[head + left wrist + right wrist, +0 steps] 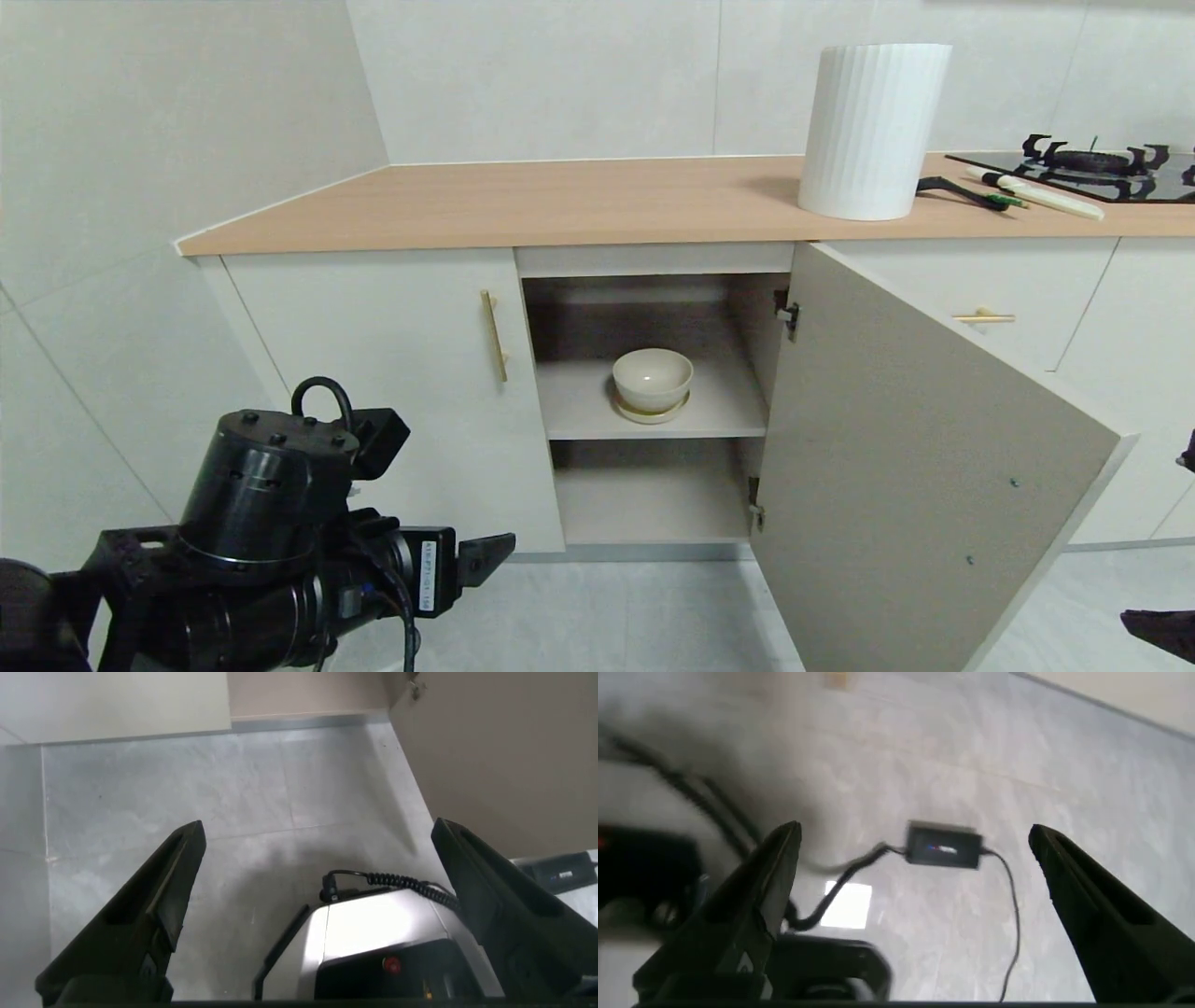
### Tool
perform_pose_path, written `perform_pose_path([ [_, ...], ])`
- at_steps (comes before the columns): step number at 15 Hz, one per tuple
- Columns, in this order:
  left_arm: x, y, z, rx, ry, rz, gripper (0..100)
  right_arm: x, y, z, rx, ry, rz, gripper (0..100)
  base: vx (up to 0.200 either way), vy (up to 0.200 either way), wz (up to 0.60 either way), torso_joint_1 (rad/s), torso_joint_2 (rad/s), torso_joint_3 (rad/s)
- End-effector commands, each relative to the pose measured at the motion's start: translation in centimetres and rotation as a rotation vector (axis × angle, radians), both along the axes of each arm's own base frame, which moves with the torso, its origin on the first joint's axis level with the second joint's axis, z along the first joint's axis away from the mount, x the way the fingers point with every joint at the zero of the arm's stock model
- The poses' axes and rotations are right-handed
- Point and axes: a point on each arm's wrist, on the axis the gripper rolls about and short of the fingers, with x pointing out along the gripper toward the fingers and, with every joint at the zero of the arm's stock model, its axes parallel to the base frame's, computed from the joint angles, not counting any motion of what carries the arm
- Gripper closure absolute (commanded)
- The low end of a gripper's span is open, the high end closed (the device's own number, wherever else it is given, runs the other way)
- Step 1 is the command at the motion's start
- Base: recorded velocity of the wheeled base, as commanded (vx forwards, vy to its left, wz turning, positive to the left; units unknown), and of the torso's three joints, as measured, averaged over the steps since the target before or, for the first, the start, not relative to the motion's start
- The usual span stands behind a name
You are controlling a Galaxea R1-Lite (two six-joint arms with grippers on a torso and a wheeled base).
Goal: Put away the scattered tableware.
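Note:
A cream bowl [652, 375] sits on a small plate [651, 411] on the upper shelf of the open cabinet [644, 425]. On the counter at the right lie a pale long utensil [1041, 197] and a black-handled one [962, 191]. My left gripper [485, 553] hangs low at the front left, well below and left of the shelf. In the left wrist view the left gripper [318, 831] is open and empty over the floor. In the right wrist view the right gripper [915, 833] is also open and empty above floor tiles.
The cabinet door [915, 448] swings wide open toward me on the right. A tall white ribbed cylinder [873, 131] stands on the wooden counter [523, 201], with a gas hob [1092, 163] beyond. A black adapter [943, 846] with cable lies on the floor.

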Motion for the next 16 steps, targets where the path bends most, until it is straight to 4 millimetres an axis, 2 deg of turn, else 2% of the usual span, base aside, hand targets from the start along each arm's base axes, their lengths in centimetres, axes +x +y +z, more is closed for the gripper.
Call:
perform_pose_path([
  [1,0.0,0.0,0.0,-0.001,-0.001,0.001,0,0.2,-0.8,0.1,-0.006,-0.013,-0.053,0,0.0,0.0,0.0,0.0,0.0,0.0],
  [3,0.1,0.0,0.0,-0.002,-0.001,0.002,0,0.8,-1.1,0.1,-0.004,-0.03,-0.083,0,0.0,0.0,0.0,0.0,0.0,0.0],
  [11,0.0,0.0,0.1,-0.003,-0.005,0.004,0,5.7,-1.1,0.0,0.1,-0.208,-0.204,0,0.0,0.0,0.0,0.0,0.0,0.0],
  [16,0.1,0.0,0.2,-0.005,-0.006,0.005,0,5.9,-1.0,-0.1,0.112,-0.209,-0.198,0,0.0,0.0,0.0,0.0,0.0,0.0],
])
